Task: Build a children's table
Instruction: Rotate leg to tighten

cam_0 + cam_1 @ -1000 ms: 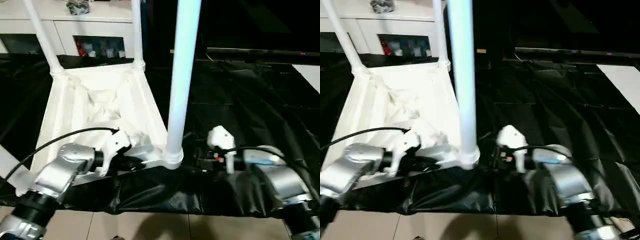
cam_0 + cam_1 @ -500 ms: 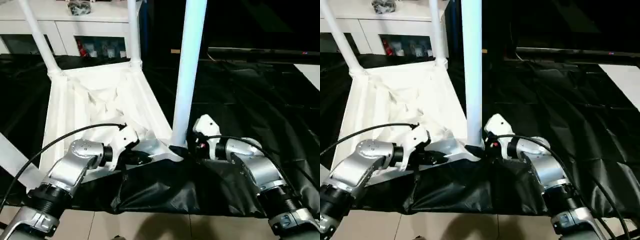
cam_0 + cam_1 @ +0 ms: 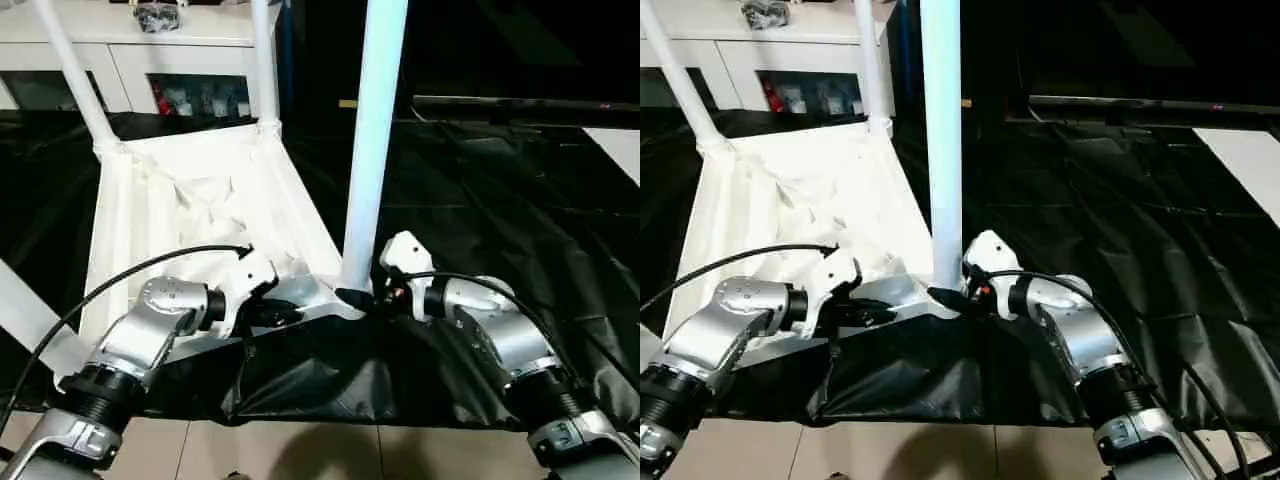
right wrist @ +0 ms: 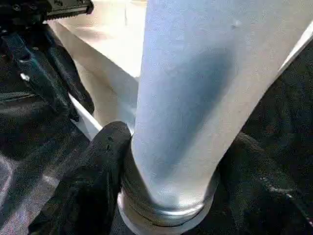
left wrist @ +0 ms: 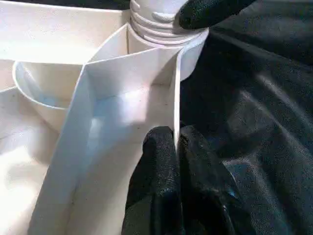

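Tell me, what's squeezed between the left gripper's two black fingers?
The tabletop's thin white rim wall, by the corner socket; the left wrist view shows the fingers pinching it.

Pretty high contrast all round: the white table top (image 3: 200,215) is blown out enough that its ribs barely show, while the black sheet (image 3: 480,190) soaks up light and only gives off soft grey sheen along its creases, and the back right of the room is basically black. The near leg (image 3: 372,140) has a cool bluish cast, brightest up high, so the light looks like it comes from above. In the right wrist view that leg (image 4: 195,98) is soft and out of focus, with dark shading on its lower middle, and the right end effector fingers are a near featureless black.
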Robot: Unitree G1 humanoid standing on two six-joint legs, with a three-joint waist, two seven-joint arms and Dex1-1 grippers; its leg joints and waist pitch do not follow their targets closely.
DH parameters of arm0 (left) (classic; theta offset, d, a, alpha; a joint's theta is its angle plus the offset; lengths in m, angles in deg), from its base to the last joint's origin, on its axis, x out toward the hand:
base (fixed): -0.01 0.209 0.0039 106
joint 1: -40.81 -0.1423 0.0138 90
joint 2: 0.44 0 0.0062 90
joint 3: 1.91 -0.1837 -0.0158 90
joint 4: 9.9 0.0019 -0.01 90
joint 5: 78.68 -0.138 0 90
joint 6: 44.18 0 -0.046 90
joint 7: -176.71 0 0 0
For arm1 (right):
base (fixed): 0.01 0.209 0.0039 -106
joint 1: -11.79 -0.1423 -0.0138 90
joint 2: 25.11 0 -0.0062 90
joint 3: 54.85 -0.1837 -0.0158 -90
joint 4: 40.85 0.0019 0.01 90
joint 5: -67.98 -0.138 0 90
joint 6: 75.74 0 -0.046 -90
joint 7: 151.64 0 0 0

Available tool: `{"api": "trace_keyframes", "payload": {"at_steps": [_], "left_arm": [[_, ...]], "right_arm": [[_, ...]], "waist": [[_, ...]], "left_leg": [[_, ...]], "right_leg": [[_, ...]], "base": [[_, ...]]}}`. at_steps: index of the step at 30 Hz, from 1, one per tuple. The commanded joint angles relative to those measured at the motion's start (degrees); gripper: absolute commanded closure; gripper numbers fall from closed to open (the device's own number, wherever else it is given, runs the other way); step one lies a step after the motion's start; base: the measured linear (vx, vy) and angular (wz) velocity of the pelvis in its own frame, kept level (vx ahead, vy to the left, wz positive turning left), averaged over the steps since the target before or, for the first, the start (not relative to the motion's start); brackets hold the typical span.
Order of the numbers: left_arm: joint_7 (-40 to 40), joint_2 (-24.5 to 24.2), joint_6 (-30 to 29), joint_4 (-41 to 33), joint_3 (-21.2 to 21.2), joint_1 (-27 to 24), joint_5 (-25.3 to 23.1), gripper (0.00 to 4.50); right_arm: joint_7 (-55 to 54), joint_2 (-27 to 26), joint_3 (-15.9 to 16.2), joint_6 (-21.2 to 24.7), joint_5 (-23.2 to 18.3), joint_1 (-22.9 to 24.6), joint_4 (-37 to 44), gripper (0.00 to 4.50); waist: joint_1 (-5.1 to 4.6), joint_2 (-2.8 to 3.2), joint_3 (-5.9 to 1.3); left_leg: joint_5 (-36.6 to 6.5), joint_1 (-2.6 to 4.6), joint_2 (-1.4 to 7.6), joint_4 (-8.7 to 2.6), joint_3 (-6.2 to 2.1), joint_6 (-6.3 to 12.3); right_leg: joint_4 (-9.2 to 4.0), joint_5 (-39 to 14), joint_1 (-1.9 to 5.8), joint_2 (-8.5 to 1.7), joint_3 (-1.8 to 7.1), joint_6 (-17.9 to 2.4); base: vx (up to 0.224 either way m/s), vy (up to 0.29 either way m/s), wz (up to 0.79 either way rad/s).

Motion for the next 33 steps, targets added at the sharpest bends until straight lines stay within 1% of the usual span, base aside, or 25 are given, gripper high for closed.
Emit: {"api": "trace_keyframes", "payload": {"at_steps": [1,2,3,4,7,8,9,11,12,13,14,15,17,19,21,23,24,25,26,27,28,29,31,32,33], "left_arm": [[7.71,4.51,-2.01,1.55,2.66,3.25,0.63,4.50],[10.26,6.03,-2.24,2.50,2.40,4.30,-0.41,4.50],[12.90,7.68,-1.93,3.93,1.87,5.39,-1.77,4.50],[16.06,9.95,-1.85,5.81,1.73,6.66,-2.73,4.50],[20.67,14.25,-0.74,9.44,1.57,9.01,-4.03,4.50],[21.63,15.41,-0.12,10.42,1.23,9.71,-4.49,4.50],[21.77,16.14,0.66,10.98,0.83,10.15,-4.84,4.50],[21.66,16.67,1.29,11.41,0.66,10.49,-5.10,4.50],[21.06,16.58,2.03,11.63,0.35,10.69,-5.38,4.50],[20.83,16.61,2.48,11.96,0.26,10.89,-5.73,4.50],[20.83,16.61,2.48,11.96,0.26,10.89,-5.73,4.50],[20.10,16.18,3.30,12.13,0.12,10.89,-6.14,4.50],[18.10,15.03,4.27,11.77,0.15,10.34,-6.17,4.50],[15.51,13.99,5.42,11.09,0.36,9.52,-5.54,4.50],[9.95,11.85,6.23,8.51,1.12,7.26,-3.15,4.50],[7.75,11.08,5.98,7.09,1.58,6.23,-1.89,4.50],[5.36,10.07,7.07,5.94,1.52,5.32,-1.23,4.50],[3.22,9.12,7.65,4.89,1.38,4.53,-0.65,4.50],[0.99,7.85,7.65,3.80,1.15,3.75,-0.15,4.50],[-0.39,7.08,7.63,3.17,1.00,3.29,0.15,4.50],[-2.15,6.31,6.98,2.47,1.02,2.86,0.73,4.50],[-4.64,5.28,6.70,1.74,1.00,2.43,1.36,4.50],[-6.78,4.25,6.49,1.21,0.74,2.15,1.74,4.50],[-7.94,3.54,6.48,1.10,0.44,2.10,1.65,4.50],[-8.79,2.94,6.52,1.21,0.11,2.14,1.42,4.50]], "right_arm": [[-6.57,-2.85,-0.33,1.59,2.01,-0.85,-3.40,1.97],[-10.26,-4.65,-0.77,2.64,2.47,-0.88,-4.39,2.00],[-14.43,-6.79,-1.28,3.50,2.91,-0.91,-5.35,2.00],[-19.33,-9.23,-1.68,4.69,3.67,-0.98,-6.30,2.03],[-26.60,-13.82,-2.38,6.01,4.28,-1.88,-8.34,2.24],[-28.25,-15.21,-2.40,5.98,4.38,-2.37,-8.91,2.24],[-28.72,-16.11,-1.98,5.26,4.72,-2.91,-9.22,2.24],[-28.51,-16.70,-1.55,4.28,5.08,-3.55,-9.56,2.24],[-27.42,-16.74,-1.58,3.70,4.75,-3.93,-9.49,2.24],[-26.94,-16.90,-1.88,3.40,4.68,-4.23,-9.63,2.24],[-26.94,-16.90,-1.88,3.40,4.68,-4.23,-9.63,1.96],[-25.74,-16.64,-2.57,3.10,4.00,-4.33,-9.35,1.96],[-23.52,-15.36,-3.37,3.31,2.91,-3.97,-8.28,1.64],[-21.44,-13.73,-3.46,3.17,2.57,-3.53,-7.46,1.64],[-16.81,-9.82,-3.23,2.88,2.24,-2.48,-5.91,1.36],[-14.51,-8.11,-2.98,2.53,2.10,-2.08,-5.43,1.26],[-12.41,-6.63,-2.88,2.11,2.02,-1.74,-5.04,1.19],[-10.35,-5.33,-2.80,2.08,1.88,-1.44,-4.61,1.07],[-7.35,-3.62,-2.39,1.37,1.68,-0.93,-3.72,0.85],[-5.39,-2.57,-2.11,0.87,1.57,-0.58,-3.10,0.85],[-2.52,-1.37,-1.79,0.55,1.13,-0.07,-1.91,0.85],[1.16,0.20,-1.26,0.26,0.62,0.56,-0.27,0.85],[3.85,1.40,-0.66,0.21,0.13,0.91,0.92,0.85],[5.18,1.91,-0.35,0.37,-0.34,0.97,1.48,0.85],[6.14,2.24,0.01,0.43,-0.57,0.91,1.74,0.85]], "waist": [[-0.13,-0.43,-2.96],[-0.17,-0.31,-3.04],[-0.32,-0.65,-2.99],[-0.36,-0.54,-3.03],[-0.51,-0.67,-2.99],[-0.56,-0.68,-2.93],[-0.63,-0.29,-2.96],[-0.57,-0.35,-3.04],[-0.61,-0.05,-3.02],[-0.76,-0.15,-3.08],[-0.77,-0.15,-3.14],[-0.76,-0.01,-3.19],[-0.66,-0.06,-3.23],[-0.56,-0.15,-3.24],[-0.42,-0.26,-3.24],[-0.36,-0.39,-3.25],[-0.23,-0.24,-3.32],[-0.22,-0.29,-3.44],[-0.10,-0.32,-3.60],[-0.06,-0.31,-3.60],[0.08,-0.25,-3.62],[0.38,-0.35,-3.63],[0.72,-0.25,-3.74],[0.76,-0.48,-3.81],[1.01,-0.33,-3.97]], "left_leg": [[-18.83,0.70,0.35,-4.23,0.03,-0.52],[-19.31,1.10,0.25,-4.08,-0.07,-0.95],[-18.98,0.87,0.15,-4.17,-0.12,-0.94],[-18.55,0.58,0.13,-4.32,-0.25,-1.01],[-20.17,1.18,-0.21,-4.05,-0.13,-0.83],[-20.53,1.10,-0.28,-4.14,-0.26,-0.78],[-21.38,1.02,-0.30,-4.18,-0.31,-0.86],[-21.95,0.96,-0.36,-4.28,-0.39,-0.43],[-22.21,0.94,-0.34,-4.37,-0.45,-0.36],[-22.64,0.81,-0.25,-4.51,-0.53,-0.10],[-22.62,0.80,-0.19,-4.56,-0.55,-0.06],[-22.48,0.78,-0.10,-4.72,-0.56,0.07],[-21.75,0.69,-0.02,-4.89,-0.39,0.48],[-21.84,0.63,-0.03,-4.85,-0.32,0.88],[-21.13,0.54,0.14,-4.89,-0.28,1.18],[-20.11,0.45,0.17,-4.83,-0.10,1.50],[-19.21,0.31,0.40,-4.88,-0.15,1.52],[-18.58,0.36,0.54,-4.87,-0.03,1.56],[-17.45,0.27,0.68,-4.83,-0.02,1.70],[-16.83,0.23,0.65,-4.74,0.14,1.96],[-16.32,0.51,0.75,-4.61,0.37,2.32],[-16.00,0.65,0.77,-4.44,0.58,2.66],[-13.98,0.43,0.89,-4.49,0.58,2.99],[-13.42,0.41,0.90,-4.37,0.64,3.09],[-11.74,0.37,0.93,-4.25,0.67,3.35]], "right_leg": [[-5.76,-27.93,1.70,-3.16,1.66,-7.74],[-6.02,-29.82,1.48,-3.27,1.57,-7.28],[-6.14,-30.38,1.64,-3.25,1.49,-6.85],[-6.21,-30.79,1.94,-3.40,1.37,-6.16],[-7.01,-33.99,1.10,-3.30,1.25,-4.51],[-7.07,-34.64,1.17,-3.29,1.07,-4.17],[-7.24,-34.85,1.16,-3.25,0.92,-3.70],[-7.28,-35.04,1.28,-3.40,0.64,-3.04],[-7.27,-34.91,1.28,-3.43,0.63,-3.02],[-7.33,-34.52,1.35,-3.47,0.56,-3.02],[-7.26,-33.99,1.40,-3.51,0.57,-3.16],[-7.22,-32.96,1.55,-3.55,0.53,-3.59],[-7.23,-30.75,1.57,-3.54,0.68,-4.47],[-7.22,-30.91,1.71,-3.63,0.75,-4.64],[-7.08,-30.16,1.79,-3.75,0.92,-4.94],[-6.96,-29.25,1.81,-3.82,1.04,-5.67],[-6.68,-27.59,1.97,-3.93,1.13,-6.40],[-6.49,-25.69,1.93,-3.84,1.19,-7.06],[-5.99,-22.72,2.21,-3.82,1.24,-8.15],[-5.87,-21.35,2.18,-3.72,1.32,-8.62],[-5.71,-19.59,1.92,-3.60,1.43,-9.64],[-5.57,-18.21,1.92,-3.52,1.53,-10.42],[-5.02,-15.49,2.19,-3.54,1.60,-11.21],[-4.89,-14.59,2.28,-3.52,1.62,-11.42],[-4.44,-11.94,2.42,-3.54,1.66,-12.06]], "base": [[0.000,0.000,0.00],[0.000,0.000,0.00],[0.000,0.000,0.00],[0.000,0.000,0.00],[0.000,0.000,0.00],[0.000,0.000,0.00],[0.000,0.000,0.00],[0.000,0.000,0.00],[0.000,0.000,0.00],[0.000,0.000,0.00],[0.000,0.000,0.00],[0.000,0.000,0.00],[0.000,0.000,0.00],[0.000,0.000,0.00],[0.000,0.000,0.00],[0.000,0.000,0.00],[0.000,0.000,0.00],[0.000,0.000,0.00],[0.000,0.000,0.00],[0.000,0.000,0.00],[0.000,0.000,0.00],[0.076,-0.017,0.11],[0.055,-0.011,0.07],[0.053,-0.004,0.03],[0.053,-0.004,0.03]]}}
